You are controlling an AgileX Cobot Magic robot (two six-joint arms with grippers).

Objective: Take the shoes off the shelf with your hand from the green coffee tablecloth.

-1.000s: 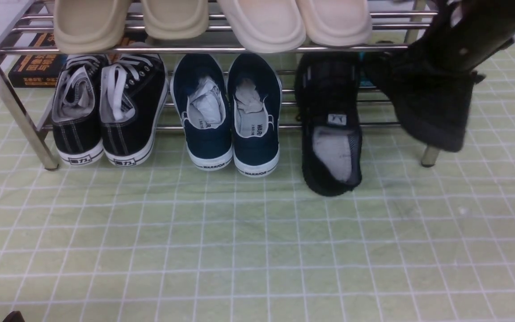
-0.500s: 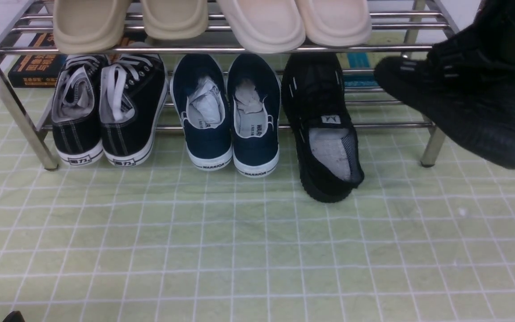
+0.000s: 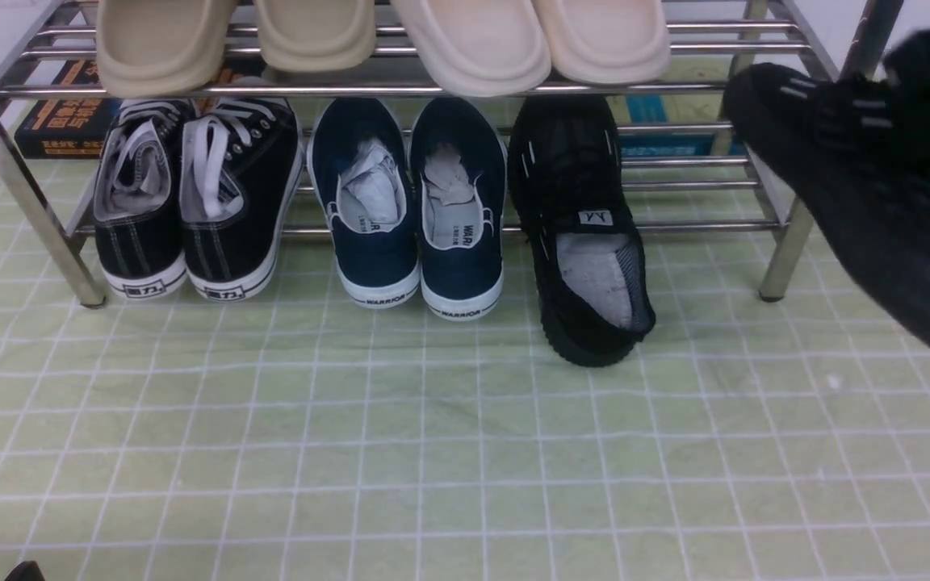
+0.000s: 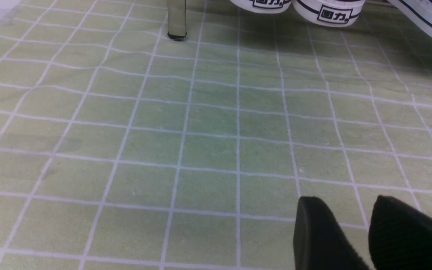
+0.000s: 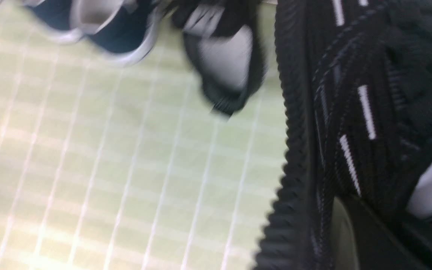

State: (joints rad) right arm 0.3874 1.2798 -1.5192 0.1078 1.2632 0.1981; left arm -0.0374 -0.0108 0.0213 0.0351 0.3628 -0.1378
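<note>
One of the black knit shoes (image 3: 586, 242) lies on the lower tier of the chrome shelf (image 3: 780, 250), its heel hanging down onto the green coffee tablecloth (image 3: 465, 452). The other shoe (image 3: 877, 186) hangs in the air to the right of the shelf, toe pointing back toward it. My right gripper (image 5: 384, 243) is shut on this shoe's (image 5: 351, 112) collar; in the front view the hand is partly visible at the right edge. The left gripper (image 4: 345, 204) rests low over the cloth at the front left (image 3: 3, 571), open by a narrow gap and holding nothing.
Black canvas sneakers with white laces (image 3: 190, 202) and navy white-soled slip-ons (image 3: 408, 210) share the lower tier. Beige slippers (image 3: 384, 40) sit on the upper tier. A dark book (image 3: 61, 121) and a blue box (image 3: 659, 121) lie behind the shelf.
The held shoe has swung out from the shelf's right end and further right, toward the frame edge. The shoe left on the shelf twisted slightly a second ago, then stayed still.
</note>
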